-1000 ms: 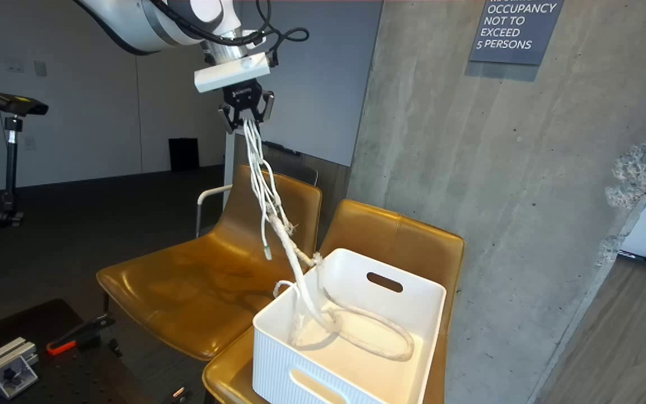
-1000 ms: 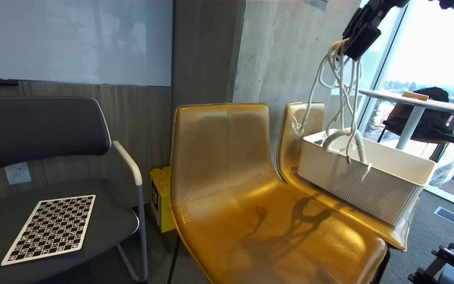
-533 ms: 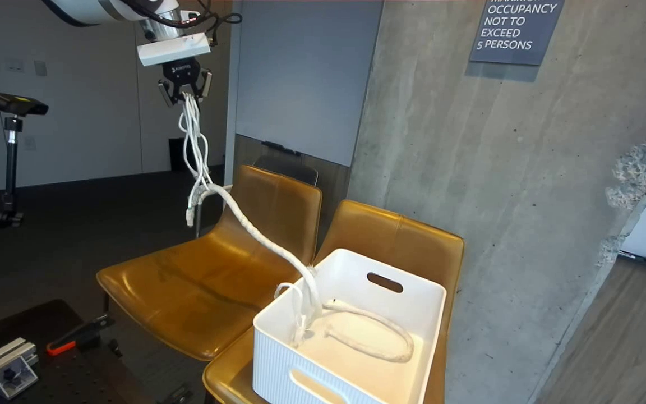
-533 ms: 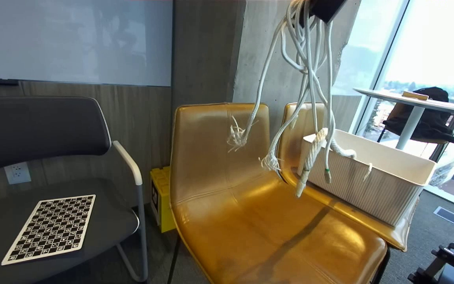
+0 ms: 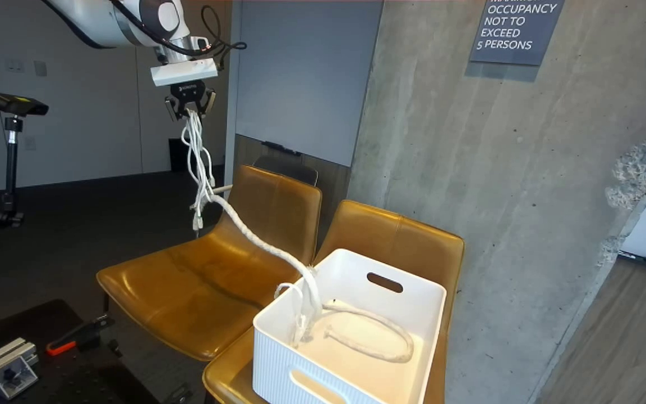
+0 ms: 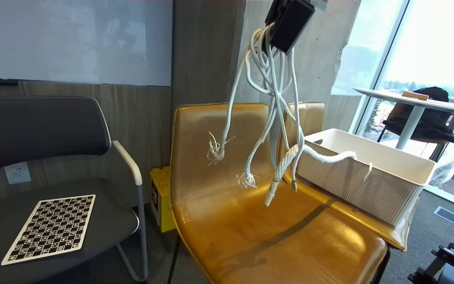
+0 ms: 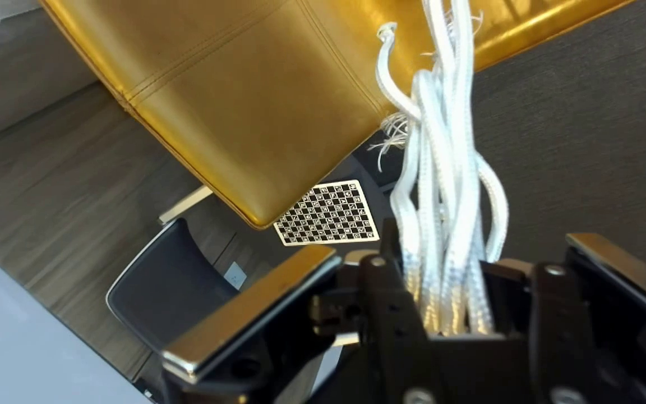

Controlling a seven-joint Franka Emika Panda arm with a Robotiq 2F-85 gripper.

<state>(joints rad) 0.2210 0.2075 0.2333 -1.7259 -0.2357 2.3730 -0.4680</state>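
Observation:
My gripper (image 5: 191,114) is shut on a bundle of white ropes (image 5: 202,165). It holds them high above the seat of a tan leather chair (image 5: 188,286). The gripper also shows in an exterior view (image 6: 286,29) and in the wrist view (image 7: 446,264), where several strands of the ropes (image 7: 452,168) pass between the fingers. Frayed ends hang down freely. A thicker white rope (image 5: 261,241) runs from the bundle over the rim of a white bin (image 6: 353,189) and into it. Another rope (image 5: 404,343) lies curved on the bin floor. A short rope end (image 6: 368,171) hangs over the bin's rim.
The bin stands on a second tan chair (image 5: 407,230) against a concrete wall (image 5: 525,196). A dark chair (image 6: 41,130) holds a checkered board (image 6: 53,228). A yellow box (image 6: 166,205) stands behind the chairs. A camera stand (image 5: 12,146) is at the side.
My gripper has moved away from the bin over the neighbouring chair with the bundle. It rose, then came down slightly. The thicker rope now stretches from the bin; part of it has come out.

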